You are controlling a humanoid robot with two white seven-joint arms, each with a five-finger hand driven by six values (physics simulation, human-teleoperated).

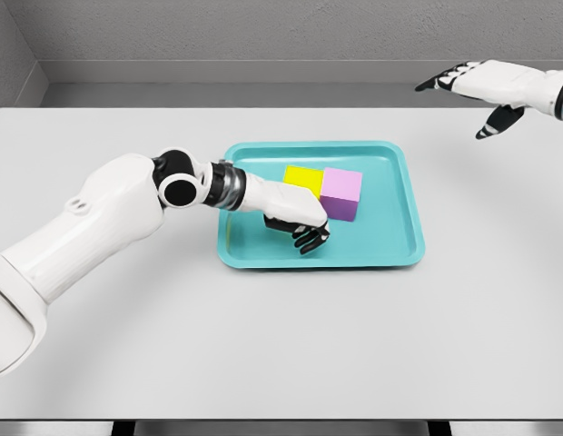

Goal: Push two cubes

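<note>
Fingers [311, 238] of the left hand [298, 218] curl downward inside the tray, holding nothing, with the back of the hand against the yellow cube's near side. White desk [281, 345] fills most of the view. Left arm [100, 227] reaches in from the desk's left edge over the teal tray [410, 238], which sits slightly past the desk's middle. Right hand [486, 91] hangs above the far right corner, fingers spread and empty. Purple cube [341, 193] and yellow cube [303, 178] stand touching side by side in the tray's far half, yellow on the left.
</note>
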